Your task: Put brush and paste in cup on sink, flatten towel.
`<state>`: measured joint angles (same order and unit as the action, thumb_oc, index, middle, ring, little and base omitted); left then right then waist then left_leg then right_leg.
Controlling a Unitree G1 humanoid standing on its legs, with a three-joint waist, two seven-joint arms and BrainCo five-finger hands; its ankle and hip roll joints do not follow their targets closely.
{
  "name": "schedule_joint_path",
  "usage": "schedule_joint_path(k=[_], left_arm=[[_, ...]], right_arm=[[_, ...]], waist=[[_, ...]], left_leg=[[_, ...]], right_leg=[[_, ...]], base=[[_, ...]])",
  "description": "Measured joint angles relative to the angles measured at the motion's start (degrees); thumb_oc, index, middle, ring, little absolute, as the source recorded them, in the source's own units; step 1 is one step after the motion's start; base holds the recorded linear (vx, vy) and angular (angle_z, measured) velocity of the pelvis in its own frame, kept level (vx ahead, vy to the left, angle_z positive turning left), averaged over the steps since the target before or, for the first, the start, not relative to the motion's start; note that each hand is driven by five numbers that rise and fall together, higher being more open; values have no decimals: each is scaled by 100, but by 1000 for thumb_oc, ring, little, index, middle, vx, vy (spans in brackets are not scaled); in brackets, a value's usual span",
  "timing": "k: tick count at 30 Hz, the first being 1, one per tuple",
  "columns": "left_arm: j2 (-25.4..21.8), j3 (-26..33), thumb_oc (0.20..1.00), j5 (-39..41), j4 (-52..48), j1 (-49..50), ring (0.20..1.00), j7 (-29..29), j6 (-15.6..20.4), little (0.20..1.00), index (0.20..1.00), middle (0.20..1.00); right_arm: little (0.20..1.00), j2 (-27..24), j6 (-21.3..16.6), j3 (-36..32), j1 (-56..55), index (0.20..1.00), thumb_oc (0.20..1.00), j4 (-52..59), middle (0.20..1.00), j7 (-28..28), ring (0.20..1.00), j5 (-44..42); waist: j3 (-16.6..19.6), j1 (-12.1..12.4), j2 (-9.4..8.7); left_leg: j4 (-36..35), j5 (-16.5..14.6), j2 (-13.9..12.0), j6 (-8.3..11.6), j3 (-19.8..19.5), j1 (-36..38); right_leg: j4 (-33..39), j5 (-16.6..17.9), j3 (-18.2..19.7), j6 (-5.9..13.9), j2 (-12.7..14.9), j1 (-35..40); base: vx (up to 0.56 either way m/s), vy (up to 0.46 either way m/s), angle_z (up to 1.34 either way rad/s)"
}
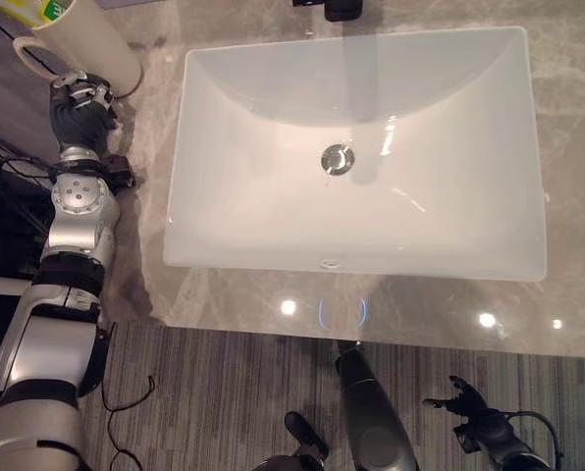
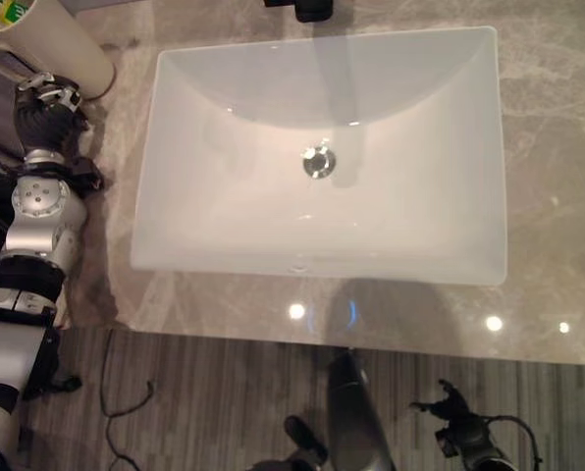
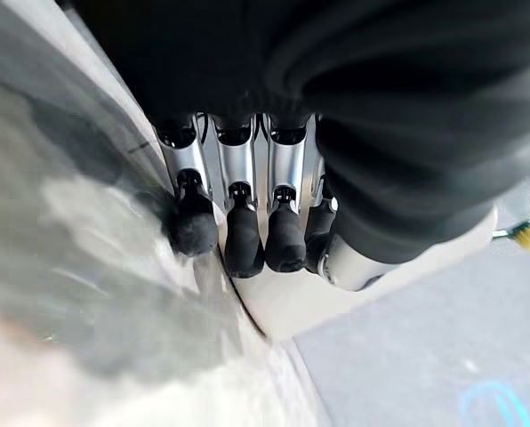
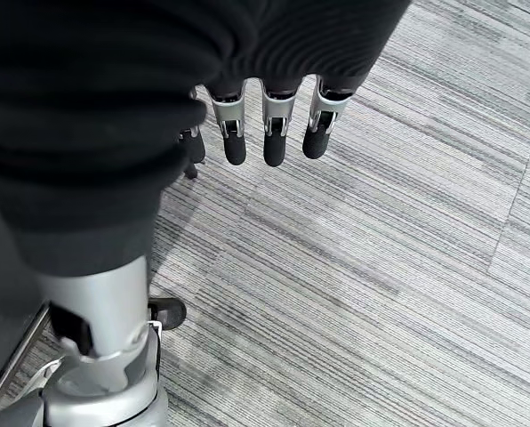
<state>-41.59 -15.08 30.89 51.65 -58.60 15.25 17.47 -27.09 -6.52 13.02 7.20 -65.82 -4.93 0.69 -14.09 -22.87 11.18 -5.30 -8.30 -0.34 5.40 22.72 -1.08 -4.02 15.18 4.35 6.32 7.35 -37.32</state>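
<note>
Cup (image 1: 91, 44) is sitting at the countertop's (image 1: 567, 147) far left corner, beside the white sink (image 1: 356, 157), with something yellow-green showing at its mouth, too cropped to identify. Left hand (image 1: 79, 106) is resting against the cup's base, fingers (image 3: 245, 240) curled closed, holding nothing, probably steadying it. Right hand (image 1: 474, 412) is hanging relaxed and empty below the counter, over the carpet (image 4: 381, 267). Towel isn't something I can place.

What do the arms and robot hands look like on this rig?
Both arms are silver-grey with black bands at the joints. The left robot hand wears a dark ribbed cover over its back and wrist, with silver fingers ending in dark rounded tips. The right robot hand matches: dark ribbed cover, silver dark-tipped fingers.
</note>
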Motion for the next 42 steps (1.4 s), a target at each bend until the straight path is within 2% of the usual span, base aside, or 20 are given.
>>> schedule_joint_path(k=[10, 17, 19, 28, 32, 42], left_arm=[[-98, -209, 200, -278, 550, -287, 200, 53, -124, 200, 200, 200], [-111, -197, 200, -281, 521, -285, 200, 88, -99, 200, 200, 200], [-309, -182, 200, -279, 396, -135, 200, 32, -85, 200, 200, 200], [-468, -152, 200, -281, 420, -161, 200, 95, -88, 200, 200, 200], [-516, -148, 200, -280, 579, -248, 200, 201, -94, 200, 200, 200], [-703, -280, 200, -455, 846, -630, 200, 254, -181, 200, 200, 200]], right_arm=[[1000, -1, -9, 60, -5, 1000, 1000, -1, 1000, -7, 1000, -47], [1000, -3, -50, 65, -3, 1000, 1000, 3, 1000, -17, 1000, -60], [1000, -23, -91, 59, 6, 1000, 1000, 20, 1000, -19, 1000, -97], [1000, -36, -125, 63, 57, 1000, 1000, 30, 1000, -35, 1000, -108], [1000, -49, -158, 67, 62, 1000, 1000, 77, 1000, -39, 1000, -117], [1000, -88, -212, 126, 51, 1000, 1000, 131, 1000, -118, 1000, -212]], waist=[[180, -16, 88], [180, -10, 88], [186, -7, 102], [162, 11, 152], [137, 3, 231], [134, 1, 233]], left_leg=[[-27, -5, -15, 35, 27, -161], [-27, 9, -24, 54, 16, -201], [-25, 13, -33, 58, 43, -237], [-5, 64, -142, 138, 21, -343], [-30, 60, -156, 139, 35, -420], [-29, 30, -176, 190, 164, -512]], right_leg=[[-200, -82, 43, -39, -46, -280], [-209, -85, 32, -43, -49, -318], [-231, -92, 40, -46, -44, -379], [-273, -131, -21, -104, -138, -487], [-294, -135, -16, -109, -149, -579], [-267, -133, 39, -108, -242, -714]], base=[[2, -5, -2], [0, -9, 0], [4, -25, -5], [4, -10, 2], [0, 0, 0], [9, -6, -6]])
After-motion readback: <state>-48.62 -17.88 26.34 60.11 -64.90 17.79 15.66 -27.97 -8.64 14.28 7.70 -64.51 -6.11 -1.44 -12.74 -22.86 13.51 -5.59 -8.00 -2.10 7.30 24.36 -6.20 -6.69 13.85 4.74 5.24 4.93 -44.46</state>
